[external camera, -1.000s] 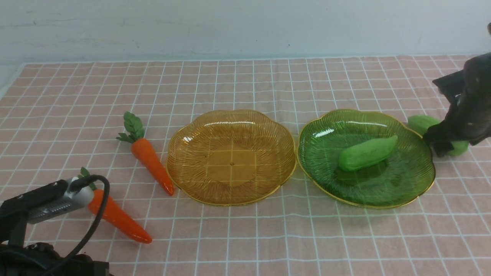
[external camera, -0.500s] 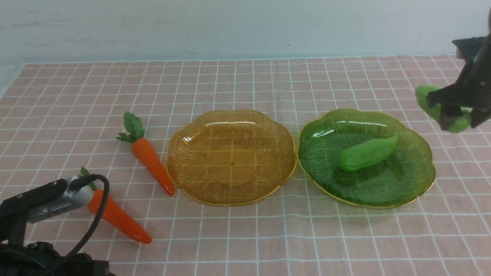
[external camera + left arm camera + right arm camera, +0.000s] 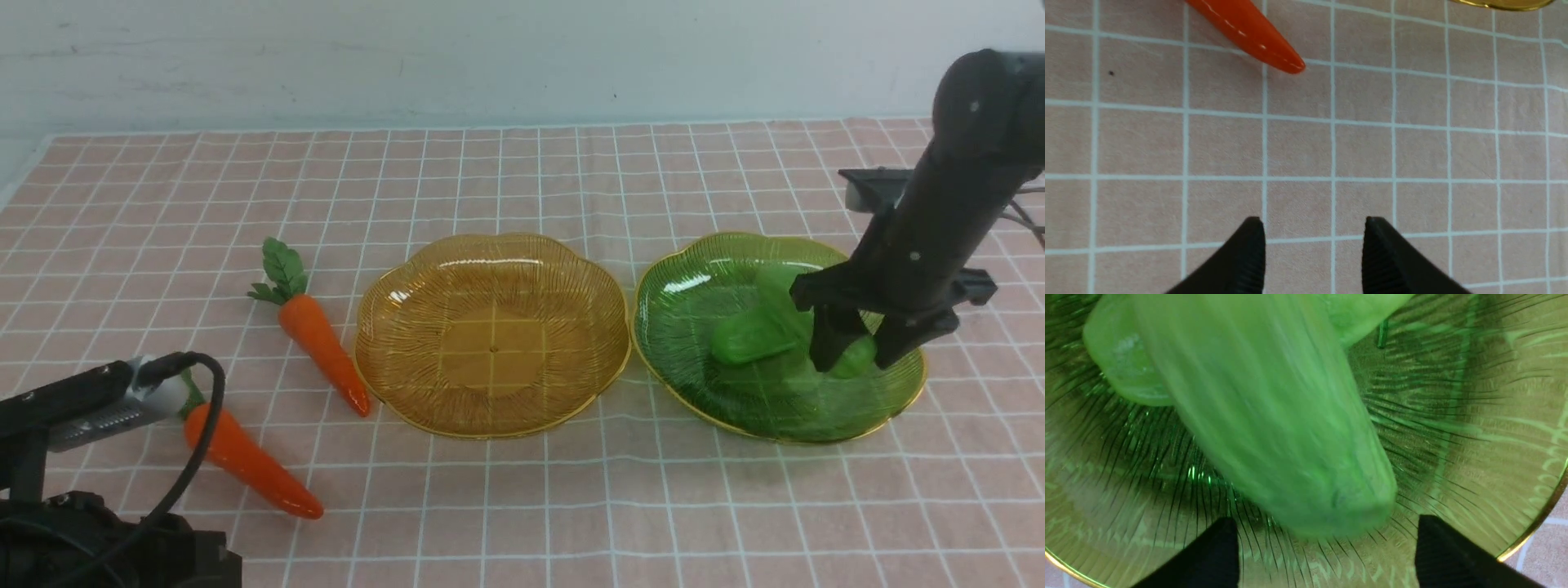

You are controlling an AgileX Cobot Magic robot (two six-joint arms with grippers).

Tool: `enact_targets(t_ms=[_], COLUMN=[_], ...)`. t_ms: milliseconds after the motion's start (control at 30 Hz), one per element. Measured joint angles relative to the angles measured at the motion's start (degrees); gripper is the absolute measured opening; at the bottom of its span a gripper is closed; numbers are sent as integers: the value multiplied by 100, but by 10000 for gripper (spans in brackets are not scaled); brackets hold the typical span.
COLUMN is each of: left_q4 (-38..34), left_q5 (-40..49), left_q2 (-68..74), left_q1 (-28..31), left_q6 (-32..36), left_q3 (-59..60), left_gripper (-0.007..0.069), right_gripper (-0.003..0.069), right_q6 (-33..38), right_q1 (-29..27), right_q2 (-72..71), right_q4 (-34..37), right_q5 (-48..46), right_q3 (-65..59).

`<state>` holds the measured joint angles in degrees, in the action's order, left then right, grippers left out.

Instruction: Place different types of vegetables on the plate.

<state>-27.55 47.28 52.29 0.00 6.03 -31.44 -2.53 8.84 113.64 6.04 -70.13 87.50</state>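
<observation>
The right gripper hangs over the green plate with its fingers spread wide. In its wrist view the two black fingertips stand clear on either side of a blurred cucumber and touch neither flank, so nothing is pinched. That cucumber lies slantwise between the tips and runs on beyond them over the plate's ribbed glass; the blur hides whether it rests on the glass or is just above it. A second cucumber lies in the same plate just to this gripper's left, and the blurred one crosses over one end of it. The left gripper is spread too and holds nothing, hovering above the checked cloth. The pointed end of a carrot lies on the cloth ahead of its tips, apart from them. Farther out from this gripper a second carrot lies with its point just beside the rim of an amber plate, which sits between the two grippers
</observation>
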Motion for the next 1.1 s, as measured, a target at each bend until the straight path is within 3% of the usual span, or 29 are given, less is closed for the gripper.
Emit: enact_targets(t_ms=[133,300,700,1100], left_q4=[289,557,674,761], left_q5=[0,-13,-841,-1211], left_q2=[7,209,2165,4566], left_q1=[0,0,0,-1], left_q6=[-321,-731,-1200,-1445], left_q3=[-180,-365,-1021,-2327], left_gripper=[354,429,462,462], right_gripper=[637,684,630,579], right_q6=[-143,-142,130,198], right_q1=[1,1,1,1], right_q2=[-256,-1128,-2999,-3191], right_q4=[-5,99,317,255], right_q5=[6,11,-58,-89], right_q3=[-191,-749,-1869,-1957])
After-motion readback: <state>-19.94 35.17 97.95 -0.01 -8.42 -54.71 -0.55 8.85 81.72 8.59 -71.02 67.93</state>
